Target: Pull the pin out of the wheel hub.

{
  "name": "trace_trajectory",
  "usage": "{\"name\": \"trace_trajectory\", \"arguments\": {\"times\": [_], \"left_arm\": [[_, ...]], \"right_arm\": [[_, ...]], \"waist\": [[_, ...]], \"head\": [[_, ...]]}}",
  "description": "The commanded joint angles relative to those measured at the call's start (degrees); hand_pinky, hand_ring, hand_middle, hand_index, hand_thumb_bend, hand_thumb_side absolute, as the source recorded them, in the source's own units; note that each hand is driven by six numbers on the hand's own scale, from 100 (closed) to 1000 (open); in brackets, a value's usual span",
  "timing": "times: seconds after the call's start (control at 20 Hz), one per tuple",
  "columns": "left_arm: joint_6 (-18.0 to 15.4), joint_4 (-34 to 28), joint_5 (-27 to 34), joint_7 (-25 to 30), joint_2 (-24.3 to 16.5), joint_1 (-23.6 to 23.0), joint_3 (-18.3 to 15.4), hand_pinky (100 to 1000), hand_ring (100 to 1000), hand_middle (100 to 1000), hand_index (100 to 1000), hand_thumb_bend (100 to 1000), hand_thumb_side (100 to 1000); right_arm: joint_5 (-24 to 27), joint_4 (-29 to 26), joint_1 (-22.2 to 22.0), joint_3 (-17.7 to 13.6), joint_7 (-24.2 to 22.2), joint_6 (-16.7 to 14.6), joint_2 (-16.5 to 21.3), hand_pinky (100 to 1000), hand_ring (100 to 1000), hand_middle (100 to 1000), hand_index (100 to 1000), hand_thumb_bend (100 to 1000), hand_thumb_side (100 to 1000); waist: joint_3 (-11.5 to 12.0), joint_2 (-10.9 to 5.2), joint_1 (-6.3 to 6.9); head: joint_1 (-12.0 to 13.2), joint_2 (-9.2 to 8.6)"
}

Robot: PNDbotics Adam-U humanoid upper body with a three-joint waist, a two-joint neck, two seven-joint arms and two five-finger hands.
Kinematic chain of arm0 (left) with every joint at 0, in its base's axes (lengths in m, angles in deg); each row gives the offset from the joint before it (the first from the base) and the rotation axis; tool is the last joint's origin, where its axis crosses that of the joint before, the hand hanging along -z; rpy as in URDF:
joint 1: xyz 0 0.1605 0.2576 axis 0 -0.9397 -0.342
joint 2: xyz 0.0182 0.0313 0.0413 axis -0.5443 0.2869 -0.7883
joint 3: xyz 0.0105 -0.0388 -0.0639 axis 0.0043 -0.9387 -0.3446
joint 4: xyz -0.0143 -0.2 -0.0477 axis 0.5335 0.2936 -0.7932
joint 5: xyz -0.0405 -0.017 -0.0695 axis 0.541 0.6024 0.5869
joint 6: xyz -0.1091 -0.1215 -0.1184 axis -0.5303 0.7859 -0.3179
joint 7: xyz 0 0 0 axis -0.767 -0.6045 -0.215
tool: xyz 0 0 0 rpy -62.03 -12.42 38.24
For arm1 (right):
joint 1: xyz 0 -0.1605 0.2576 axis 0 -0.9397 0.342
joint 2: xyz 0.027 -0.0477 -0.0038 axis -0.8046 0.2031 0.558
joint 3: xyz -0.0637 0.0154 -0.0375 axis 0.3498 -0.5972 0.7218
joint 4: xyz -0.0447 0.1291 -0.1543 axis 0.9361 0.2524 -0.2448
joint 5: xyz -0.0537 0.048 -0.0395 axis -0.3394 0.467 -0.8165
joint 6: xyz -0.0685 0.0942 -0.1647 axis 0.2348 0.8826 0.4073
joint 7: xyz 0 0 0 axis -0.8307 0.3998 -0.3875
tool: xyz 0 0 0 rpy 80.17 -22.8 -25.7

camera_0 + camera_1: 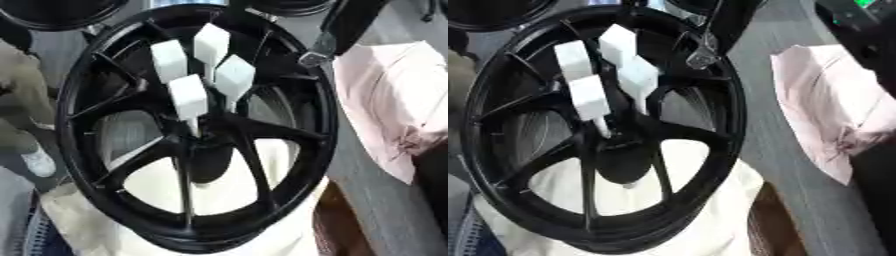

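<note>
Below me, glossy black spoked wheel hub [197, 130] on cream cloth [219, 190], four white block-headed pins [188, 95] standing at its centre, my right gripper over the rim at the upper right, its state, open or closed, impossible to tell.

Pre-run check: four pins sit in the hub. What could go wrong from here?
1. The white-headed pins stand bunched together, so grasping one could knock its neighbours.
2. The wheel hub rests on a white cloth, so a pull might shift or tip it.
</note>
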Motion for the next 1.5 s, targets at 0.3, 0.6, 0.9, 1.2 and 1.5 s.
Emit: {"name": "trace_trajectory", "arguments": {"times": [0.3,0.6,0.9,1.2,1.5], "left_arm": [[-0.18,-0.73,-0.08,0.32,-1.65,0.79,-0.24,746,684,588,745,508,777],[-0.19,-0.78,-0.12,0.47,-1.59,0.94,-0.17,746,685,589,745,507,777],[-0.15,-0.83,-0.10,0.60,-1.48,1.08,-0.04,747,685,589,745,506,778],[-0.15,-0.79,-0.15,0.80,-1.36,1.05,0.11,747,686,589,745,505,778],[-0.17,-0.81,-0.08,0.84,-1.25,1.12,0.13,747,687,590,745,504,779]], "right_arm": [[0.13,-9.23,-1.69,-4.97,-0.84,6.71,5.59,812,754,780,843,459,228],[-1.07,-14.24,-3.66,-6.09,2.40,12.56,8.48,807,751,777,839,478,226],[1.11,-19.62,-3.93,-5.03,0.78,19.15,9.51,810,758,785,845,477,223],[0.92,-20.82,-2.77,-3.26,-0.78,22.73,8.51,811,769,810,857,483,214],[-0.85,-20.71,-2.33,-1.58,-0.44,25.57,7.08,813,774,808,855,468,204]], "waist": [[0.17,-0.91,0.32],[0.46,-0.78,0.24],[0.73,-0.74,0.17],[0.89,-0.76,0.26],[1.04,-0.74,0.38]], "head": [[0.82,0.08],[2.19,-0.32],[2.29,-0.42],[1.77,-0.28],[1.19,-0.19]]}}
